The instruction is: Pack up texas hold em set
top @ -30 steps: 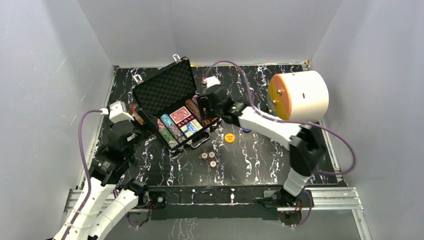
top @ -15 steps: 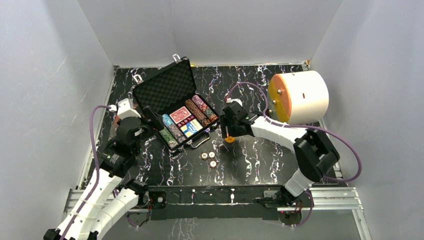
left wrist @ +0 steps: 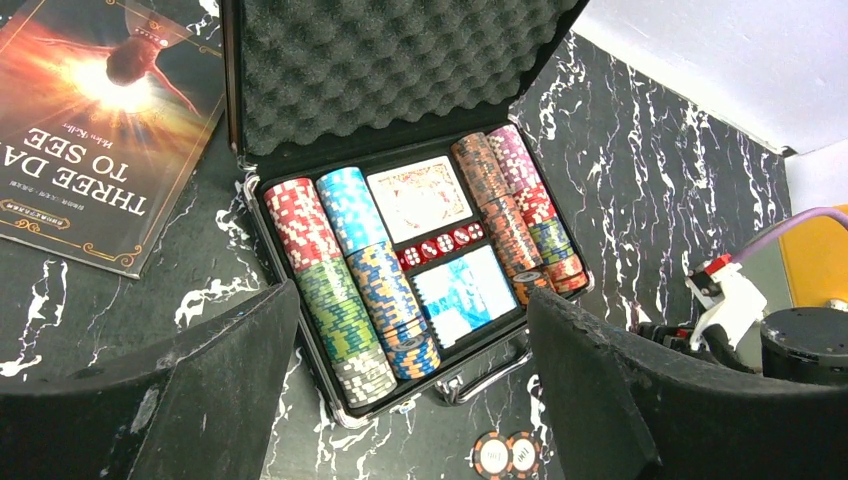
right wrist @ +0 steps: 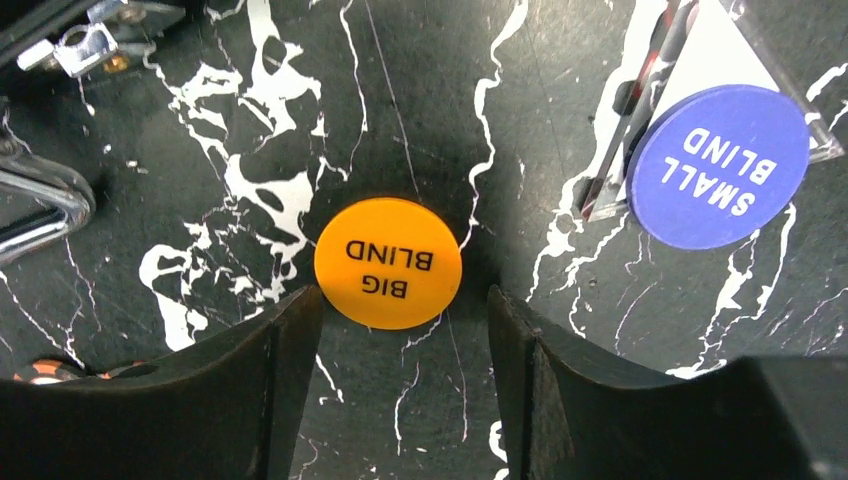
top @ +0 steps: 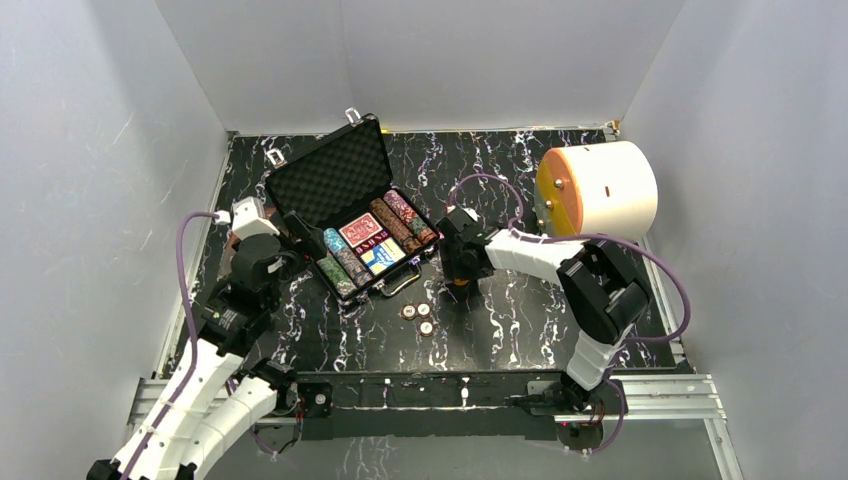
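Spread jaws on the right gripper (right wrist: 400, 325) straddle the orange "BIG BLIND" button (right wrist: 388, 262), which lies flat on the table between the two fingertips. No pinch shows; I cannot tell whether the one on the picture's left touches its edge. The blue "SMALL BLIND" button (right wrist: 718, 166) lies apart from it, outside the jaws. The left gripper (left wrist: 410, 335) hangs with its jaws wide apart, holding nothing, above the left side of the case (left wrist: 400, 70).

The black case stands open, its foam-lined lid upright. Inside are rows of multicoloured chips (left wrist: 345, 300), a red deck (left wrist: 420, 198), a blue deck (left wrist: 463, 293) and red dice (left wrist: 440, 245) between the decks. A few loose chips (top: 419, 318) lie on the table just in front of the case's handle.

A dark booklet (left wrist: 95, 130) lies beside the lid. The tabletop (top: 500, 330) is black marble-patterned with white veins. A big white cylinder with an orange face (top: 600, 190) sits at its far right. Plain grey walls enclose it.
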{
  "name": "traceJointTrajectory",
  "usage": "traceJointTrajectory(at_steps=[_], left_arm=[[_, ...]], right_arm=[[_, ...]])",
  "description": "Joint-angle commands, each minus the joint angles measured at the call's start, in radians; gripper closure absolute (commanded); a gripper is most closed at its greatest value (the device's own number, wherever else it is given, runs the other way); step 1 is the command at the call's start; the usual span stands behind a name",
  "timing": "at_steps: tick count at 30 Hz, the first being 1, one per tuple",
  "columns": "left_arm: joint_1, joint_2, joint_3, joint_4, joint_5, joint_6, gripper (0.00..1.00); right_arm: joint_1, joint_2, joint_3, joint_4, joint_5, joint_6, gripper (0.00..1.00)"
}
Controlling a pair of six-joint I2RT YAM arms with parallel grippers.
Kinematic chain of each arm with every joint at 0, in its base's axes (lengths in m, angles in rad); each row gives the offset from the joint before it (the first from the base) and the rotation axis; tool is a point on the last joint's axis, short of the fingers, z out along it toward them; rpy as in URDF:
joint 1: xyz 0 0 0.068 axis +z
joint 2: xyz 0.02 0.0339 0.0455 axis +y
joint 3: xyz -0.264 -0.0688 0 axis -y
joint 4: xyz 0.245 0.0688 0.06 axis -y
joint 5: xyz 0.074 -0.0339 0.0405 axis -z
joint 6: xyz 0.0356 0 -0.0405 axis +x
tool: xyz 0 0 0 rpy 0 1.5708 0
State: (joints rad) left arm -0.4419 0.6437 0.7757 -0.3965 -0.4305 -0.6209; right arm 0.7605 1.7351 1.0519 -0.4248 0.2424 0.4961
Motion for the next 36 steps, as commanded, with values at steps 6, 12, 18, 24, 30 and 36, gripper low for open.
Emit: traceJointTrajectory(at_steps=[6, 12, 18, 24, 30, 36], left_arm=[[-0.003, -0.028, -0.003, 0.015, -0.043, -0.021, 0.17], [-0.003, -0.033, 0.0, 0.01, -0.044, -0.02, 0.17], [-0.003, -0.04, -0.005, -0.001, -0.044, -0.024, 0.17], [-0.003, -0.044, -0.007, -0.006, -0.045, -0.027, 0.17], [-0.003, -0.048, -0.009, -0.013, -0.048, -0.028, 0.17], [-0.003, -0.057, -0.011, -0.022, -0.053, -0.029, 0.17]], right_arm=[[0.003, 0.097, 0.038, -0.036, 0.028, 0.0, 0.38], [0.003, 0.145, 0.043, -0.043, 0.032, 0.009, 0.38], [0.003, 0.169, 0.059, -0.046, 0.043, -0.003, 0.36], [0.003, 0.182, 0.071, -0.043, 0.057, -0.008, 0.38], [0.003, 0.119, 0.072, -0.022, 0.097, -0.008, 0.49], [0.008, -0.042, 0.064, 0.028, 0.048, -0.041, 0.48]])
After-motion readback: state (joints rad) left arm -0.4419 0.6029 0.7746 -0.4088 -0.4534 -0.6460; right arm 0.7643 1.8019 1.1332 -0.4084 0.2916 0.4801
